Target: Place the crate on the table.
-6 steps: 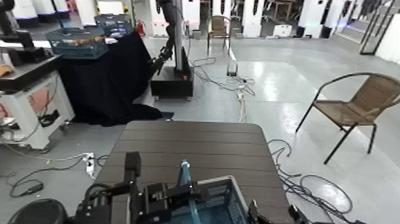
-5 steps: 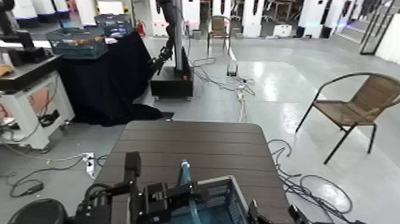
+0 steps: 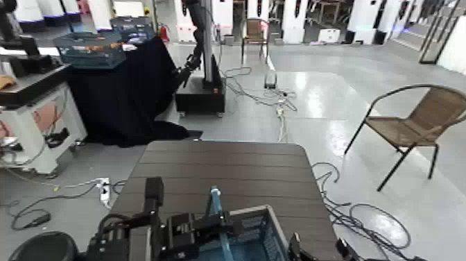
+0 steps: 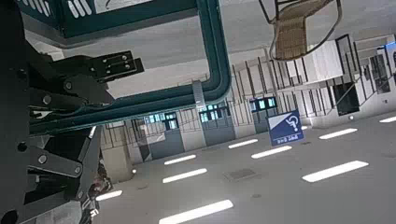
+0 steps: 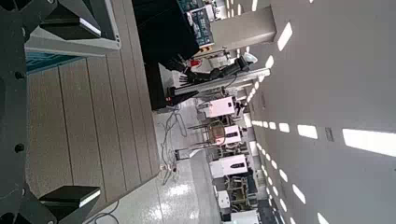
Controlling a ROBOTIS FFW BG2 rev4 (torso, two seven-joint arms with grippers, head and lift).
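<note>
Head view | crate (image 3: 258, 232) cut off at frame bottom over table (image 3: 229, 170) | both grippers' fingers: cannot tell

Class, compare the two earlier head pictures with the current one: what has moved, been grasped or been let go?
Almost nothing changed. The crate with its hoop handle may have edged slightly nearer the robot. It is held at the near edge of the table by the left hand, as before. The right hand sits beside it. Nothing was grasped or let go.
</note>
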